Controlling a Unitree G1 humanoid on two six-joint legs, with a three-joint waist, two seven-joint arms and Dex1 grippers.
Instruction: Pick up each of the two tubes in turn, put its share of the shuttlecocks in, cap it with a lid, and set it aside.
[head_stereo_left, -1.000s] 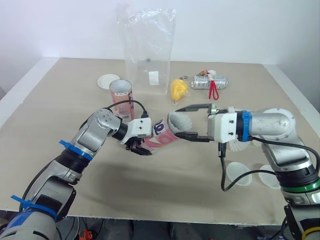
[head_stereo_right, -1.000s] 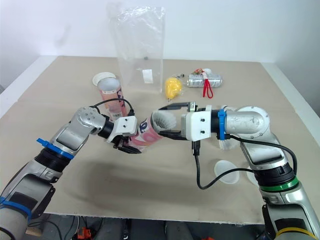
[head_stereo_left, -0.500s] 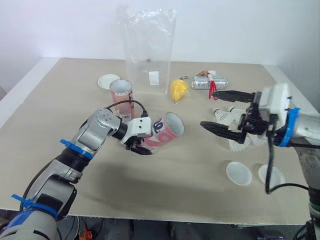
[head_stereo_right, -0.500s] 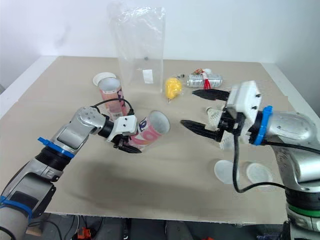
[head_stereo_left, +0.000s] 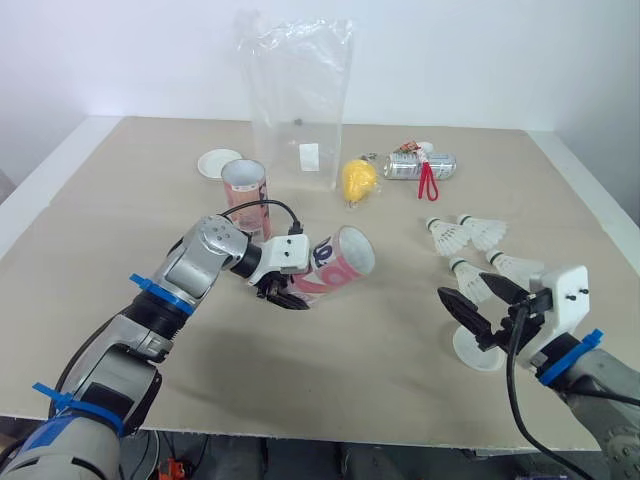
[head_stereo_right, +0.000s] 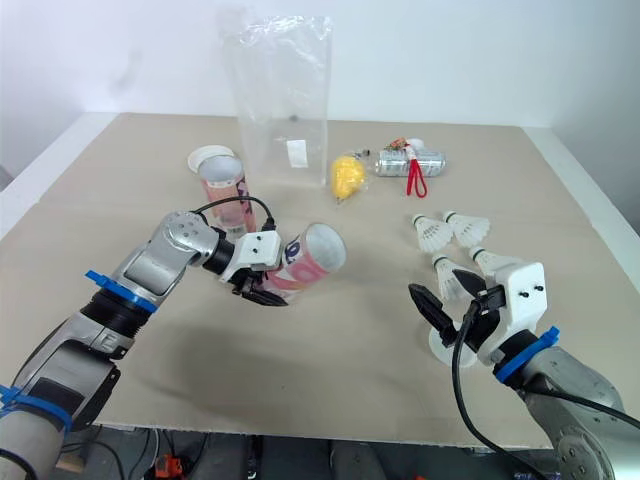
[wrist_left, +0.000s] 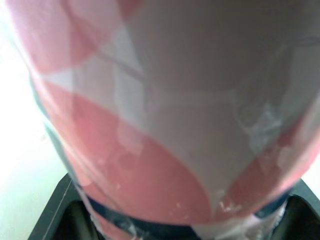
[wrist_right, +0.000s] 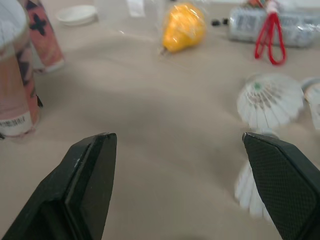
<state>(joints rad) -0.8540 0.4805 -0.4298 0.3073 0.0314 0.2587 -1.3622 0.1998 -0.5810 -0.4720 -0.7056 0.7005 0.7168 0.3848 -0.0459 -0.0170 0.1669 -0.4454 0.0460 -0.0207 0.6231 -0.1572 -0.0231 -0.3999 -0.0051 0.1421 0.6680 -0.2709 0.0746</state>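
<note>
Tube (head_stereo_left: 337, 266) tilted in left claw (head_stereo_left: 283, 293); right claw (head_stereo_left: 468, 289) spread low.

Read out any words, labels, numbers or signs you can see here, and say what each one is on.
Nothing is legible enough to quote.
Tilted tube: barcode-style label, too blurred.
Standing tube: black cross marks, no letters.
Plastic bag: white sticker, too small.
Can: print too small.
</note>
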